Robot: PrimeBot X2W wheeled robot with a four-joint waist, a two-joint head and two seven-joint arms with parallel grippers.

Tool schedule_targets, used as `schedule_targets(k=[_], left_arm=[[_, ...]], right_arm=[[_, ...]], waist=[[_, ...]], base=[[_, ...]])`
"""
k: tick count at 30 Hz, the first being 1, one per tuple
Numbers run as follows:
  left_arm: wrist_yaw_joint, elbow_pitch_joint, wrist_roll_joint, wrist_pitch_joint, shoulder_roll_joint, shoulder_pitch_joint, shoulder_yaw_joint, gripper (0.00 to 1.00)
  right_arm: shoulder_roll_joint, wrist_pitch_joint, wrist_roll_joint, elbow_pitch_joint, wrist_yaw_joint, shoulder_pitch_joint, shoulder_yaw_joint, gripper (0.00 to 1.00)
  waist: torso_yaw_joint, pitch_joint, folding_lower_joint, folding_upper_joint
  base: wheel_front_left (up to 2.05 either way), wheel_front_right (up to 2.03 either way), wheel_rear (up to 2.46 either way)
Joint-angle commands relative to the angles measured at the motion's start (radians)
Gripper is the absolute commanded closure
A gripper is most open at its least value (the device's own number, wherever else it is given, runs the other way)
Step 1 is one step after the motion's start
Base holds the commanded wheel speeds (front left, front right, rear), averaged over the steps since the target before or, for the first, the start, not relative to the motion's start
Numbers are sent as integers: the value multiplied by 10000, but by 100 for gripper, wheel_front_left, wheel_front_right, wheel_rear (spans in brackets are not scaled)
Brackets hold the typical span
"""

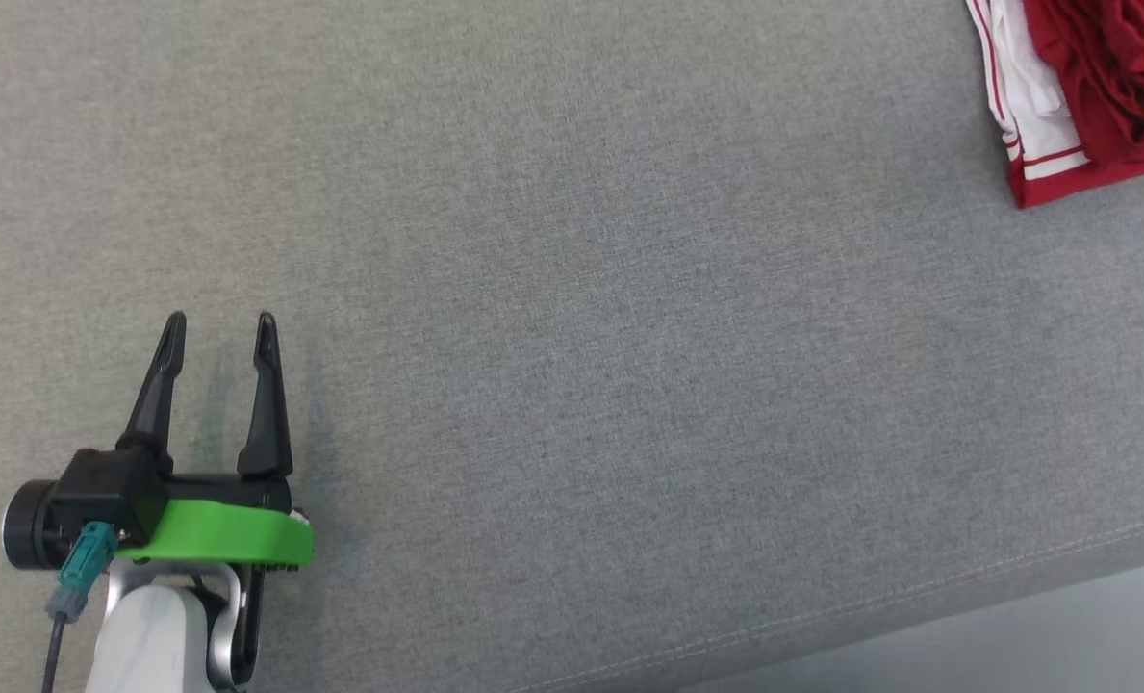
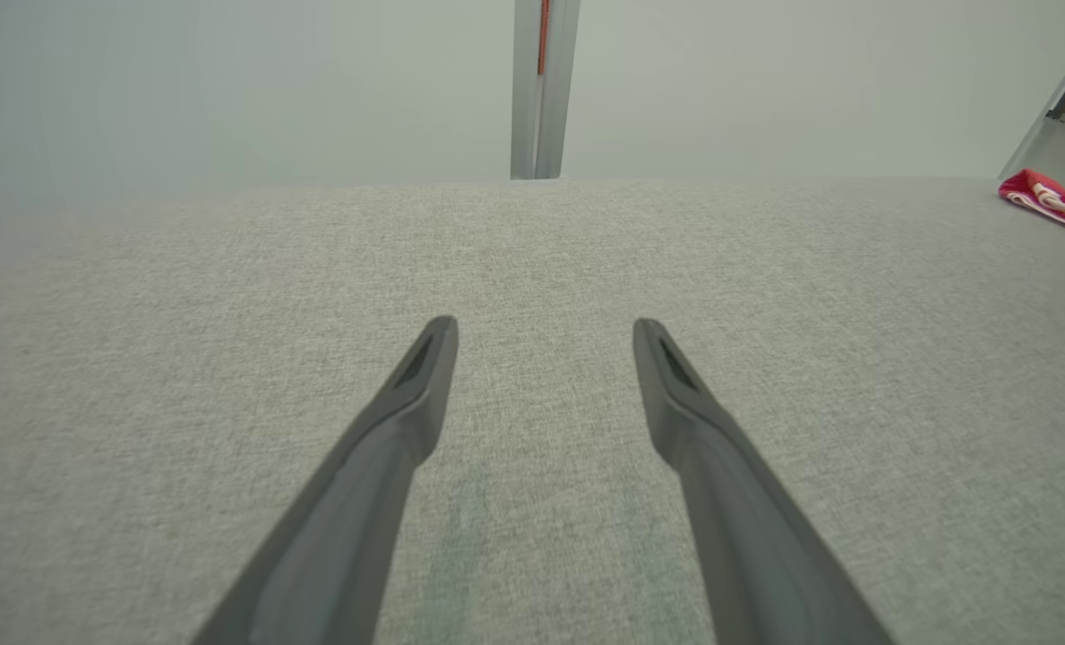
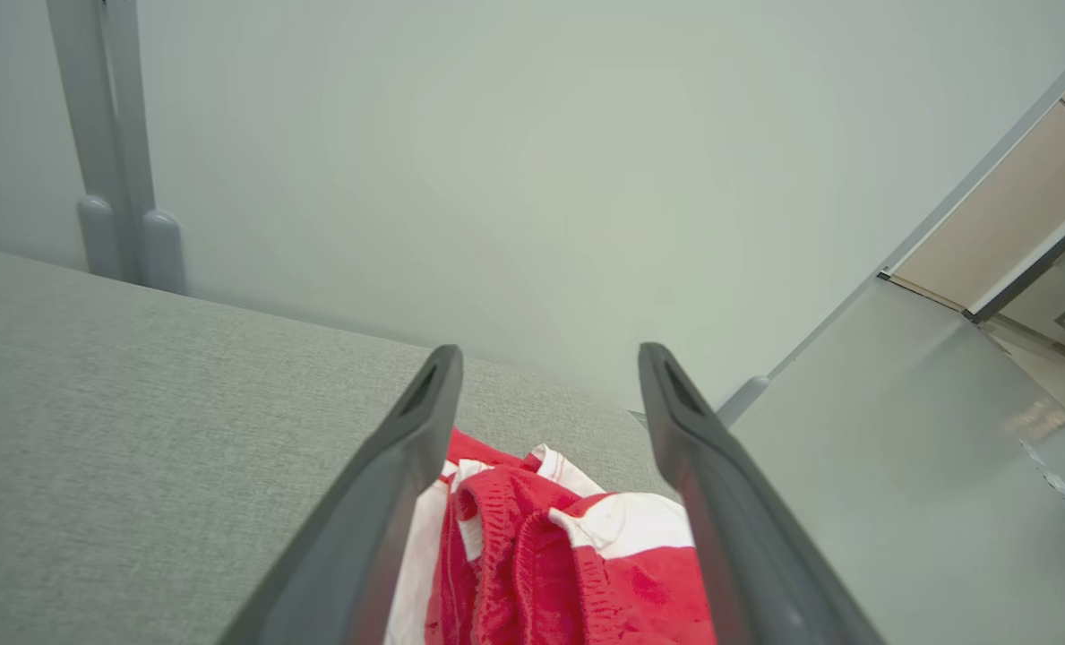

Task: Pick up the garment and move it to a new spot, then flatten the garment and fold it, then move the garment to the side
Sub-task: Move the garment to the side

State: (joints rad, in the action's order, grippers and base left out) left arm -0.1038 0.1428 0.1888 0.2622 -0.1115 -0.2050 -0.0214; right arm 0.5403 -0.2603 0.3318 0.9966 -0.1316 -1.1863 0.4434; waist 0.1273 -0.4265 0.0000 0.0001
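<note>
The garment [image 1: 1091, 106] is a crumpled red piece with white panels and red stripes, bunched at the far right of the grey cushioned surface [image 1: 629, 337]. A strip of the garment [image 2: 1056, 197] also shows at the right edge of the left wrist view. My right gripper [image 3: 550, 354] hovers just above the garment [image 3: 577, 555], its jaws spread wide and nothing pinched between them. My left gripper [image 1: 221, 322] stands open at the lower left, over bare fabric and far from the garment. The left gripper [image 2: 545, 327] holds nothing between its dark fingers.
The surface's seamed front edge [image 1: 918, 597] runs across the lower right, with pale floor [image 1: 1062, 635] beyond it. A pale wall backs the surface, with a grey metal post [image 2: 541, 90] against it. The surface's right end drops off beside the garment.
</note>
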Motion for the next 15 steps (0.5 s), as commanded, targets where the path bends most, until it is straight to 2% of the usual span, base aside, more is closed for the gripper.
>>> schedule_targets(k=[1, 9, 15], left_arm=[[58, 74, 32, 23, 0, 271, 99, 0], [164, 193, 58, 23, 177, 1265, 322, 0], [212, 265, 95, 24, 247, 1800, 458, 0]], right_arm=[[-187, -43, 23, -457, 23, 429, -47, 0], [-1185, -41, -121, -2783, 23, 2914, -510, 0], [-1995, -44, -199, -3779, 23, 4511, -771, 0]], waist=[[-343, 1052, 0, -1], [-737, 2506, 0, -1], [-792, 3195, 0, -1]], base=[[0, 0, 0], [0, 0, 0], [0, 0, 0]])
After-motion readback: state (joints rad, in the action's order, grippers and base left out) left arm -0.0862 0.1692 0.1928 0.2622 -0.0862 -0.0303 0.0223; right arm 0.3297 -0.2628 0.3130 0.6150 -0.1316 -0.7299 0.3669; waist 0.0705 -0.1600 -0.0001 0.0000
